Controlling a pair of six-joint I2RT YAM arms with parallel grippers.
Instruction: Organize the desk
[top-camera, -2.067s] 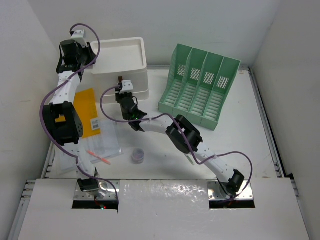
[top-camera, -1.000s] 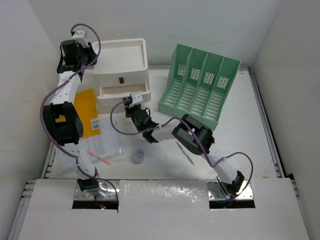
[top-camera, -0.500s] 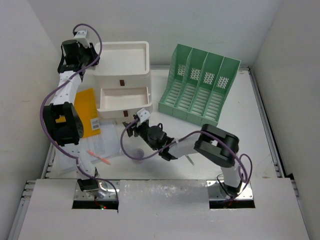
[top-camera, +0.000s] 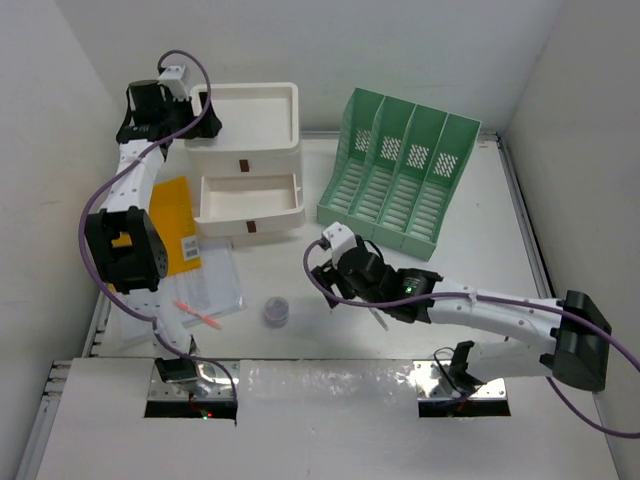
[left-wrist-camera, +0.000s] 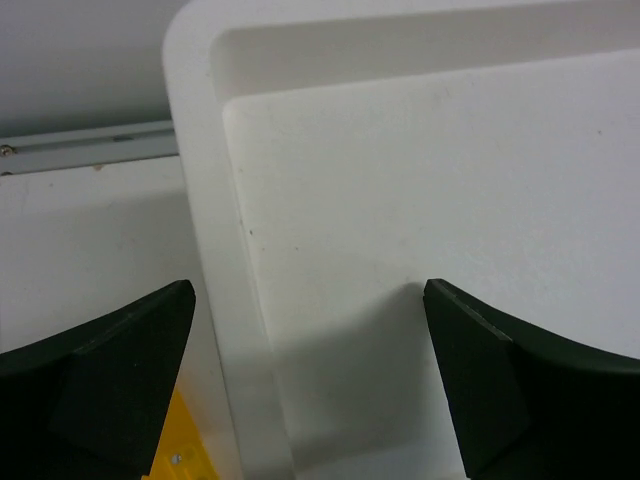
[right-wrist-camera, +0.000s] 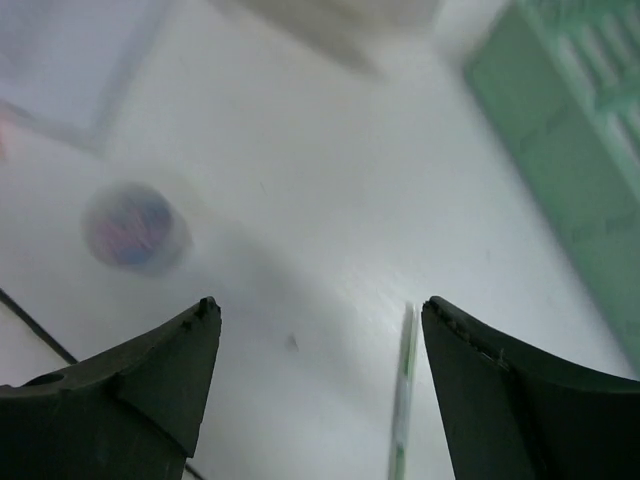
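Observation:
The desk (top-camera: 480, 220) is a wide white tabletop with metal rails. At its back left stands a white three-drawer box (top-camera: 250, 115) with its middle drawer (top-camera: 250, 195) pulled out and empty. My left gripper (top-camera: 207, 112) hovers open over the box's top left corner; in the left wrist view the left gripper (left-wrist-camera: 308, 290) straddles the top tray's rim (left-wrist-camera: 205, 200) without touching it. My right gripper (top-camera: 322, 268) is open and low over the middle of the desk. In the right wrist view the right gripper (right-wrist-camera: 320, 305) holds nothing, and a green-and-white pen (right-wrist-camera: 403, 400) lies by its right finger.
A green slotted file rack (top-camera: 400, 170) stands at the back right. A yellow envelope (top-camera: 172, 220), a clear sleeve (top-camera: 205, 285) and an orange pen (top-camera: 200, 315) lie on the left. A small round purple-topped container (top-camera: 277, 312) sits near the front centre, the pen (top-camera: 376, 315) under the right arm.
The right gripper drew the middle drawer out, let go of its handle and swung right and forward over the desk. The left gripper opened off the box's top rim.

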